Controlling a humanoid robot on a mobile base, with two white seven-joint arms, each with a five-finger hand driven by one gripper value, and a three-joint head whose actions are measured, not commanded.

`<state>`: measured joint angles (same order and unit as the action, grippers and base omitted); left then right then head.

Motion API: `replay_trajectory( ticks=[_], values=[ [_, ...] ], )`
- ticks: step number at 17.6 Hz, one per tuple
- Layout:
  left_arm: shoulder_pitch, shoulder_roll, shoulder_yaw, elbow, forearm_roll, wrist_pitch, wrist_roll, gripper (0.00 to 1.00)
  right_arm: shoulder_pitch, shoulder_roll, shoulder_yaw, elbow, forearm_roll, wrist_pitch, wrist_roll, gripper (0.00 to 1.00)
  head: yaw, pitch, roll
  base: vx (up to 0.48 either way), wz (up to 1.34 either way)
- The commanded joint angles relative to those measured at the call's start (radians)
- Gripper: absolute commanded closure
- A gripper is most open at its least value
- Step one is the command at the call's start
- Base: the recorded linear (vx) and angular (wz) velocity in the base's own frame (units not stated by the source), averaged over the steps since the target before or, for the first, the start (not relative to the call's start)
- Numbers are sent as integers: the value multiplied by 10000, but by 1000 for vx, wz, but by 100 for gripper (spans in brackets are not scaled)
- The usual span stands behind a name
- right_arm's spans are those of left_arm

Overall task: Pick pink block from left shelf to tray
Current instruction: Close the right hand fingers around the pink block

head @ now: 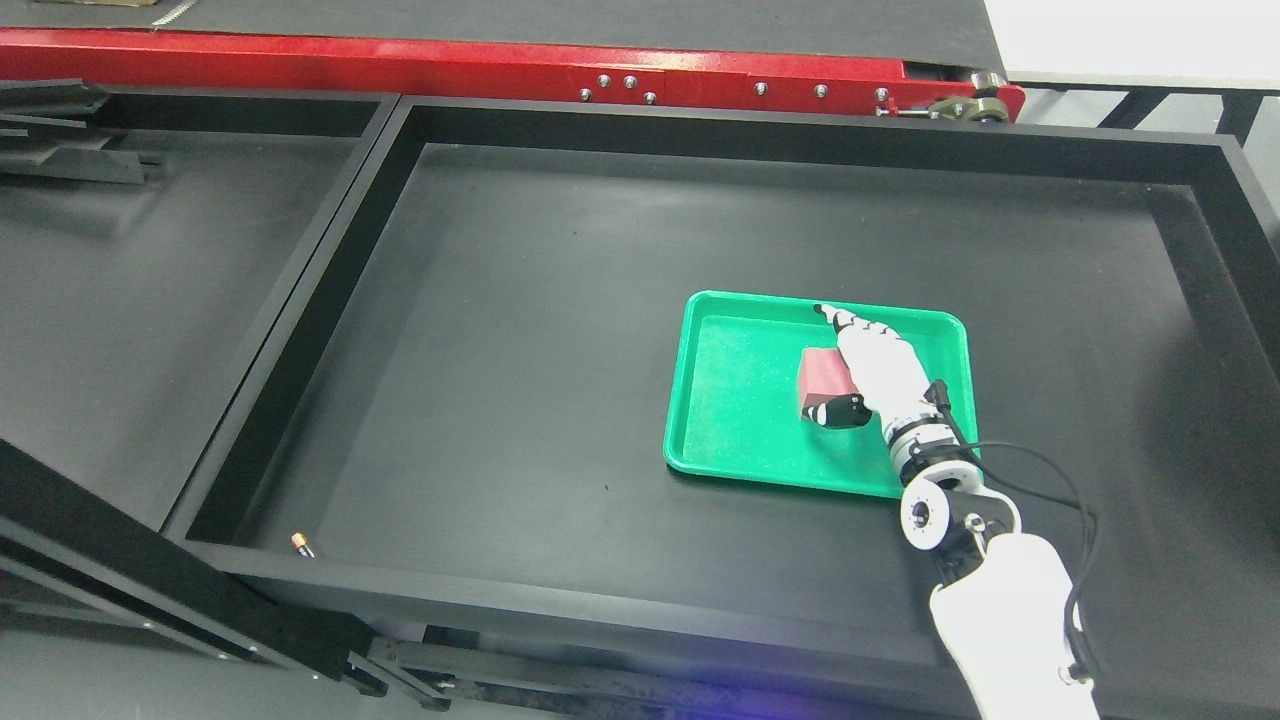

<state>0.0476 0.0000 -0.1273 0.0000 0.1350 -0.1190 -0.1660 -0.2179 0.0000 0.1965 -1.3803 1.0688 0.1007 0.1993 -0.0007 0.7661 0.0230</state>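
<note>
Reaching in from the lower right, the right hand sits over the green tray, fingers stretched out long toward the tray's far rim and the thumb poking left across the near edge of the pink block. Honestly can't tell if it's actually pinching the block or just lying alongside it; the palm covers the block's right side. The block is down inside the tray, right of its middle. Tray rests on the floor of the big black bin, with a red rail running behind it.
</note>
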Motion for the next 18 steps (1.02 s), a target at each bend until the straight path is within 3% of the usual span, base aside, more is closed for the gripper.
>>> replay_trajectory(
  ticks=[1,8,10,13,18],
  values=[
    [0,175,0,-175,0,9,3,0,-843,-174,-32,412,-43,6,47,11,0,0,0,48,0],
    [0,175,0,-175,0,-6,3,0,-843,-174,-48,642,-43,512,385,12,0,0,0,35,0],
    [0,175,0,-175,0,-6,3,0,-843,-174,-33,657,-12,512,385,17,0,0,0,20,0],
    [0,175,0,-175,0,-6,3,0,-843,-174,29,657,80,466,339,31,0,0,0,13,0],
    [0,175,0,-175,0,-6,3,0,-828,-174,29,642,80,53,339,68,0,0,0,0,0]
  ],
)
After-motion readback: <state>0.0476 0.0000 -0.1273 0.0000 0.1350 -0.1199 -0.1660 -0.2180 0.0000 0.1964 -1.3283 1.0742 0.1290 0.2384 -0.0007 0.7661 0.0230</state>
